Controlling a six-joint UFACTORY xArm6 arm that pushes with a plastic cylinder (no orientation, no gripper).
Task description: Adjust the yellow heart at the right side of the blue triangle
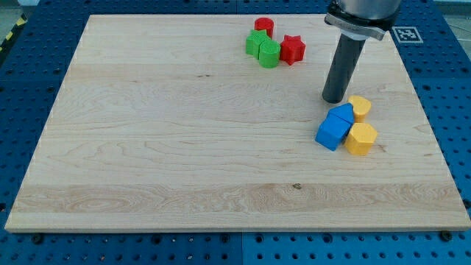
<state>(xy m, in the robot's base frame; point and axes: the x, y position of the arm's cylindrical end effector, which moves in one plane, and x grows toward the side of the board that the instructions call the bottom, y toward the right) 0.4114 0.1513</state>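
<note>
The yellow heart [360,107] lies at the view's right, touching the upper right of the blue triangle [342,114]. A blue cube [332,132] sits just below-left of the triangle, and a yellow hexagon [361,138] sits below the heart, beside the cube. My tip [335,100] rests on the board just above-left of the blue triangle and left of the yellow heart, a small gap from both.
At the view's top, a cluster: a red cylinder [264,26], a green star [257,43], a green cylinder [269,54] and a red star [292,49]. The wooden board [147,132] sits on a blue pegboard. A marker tag [407,34] lies off the board's top right corner.
</note>
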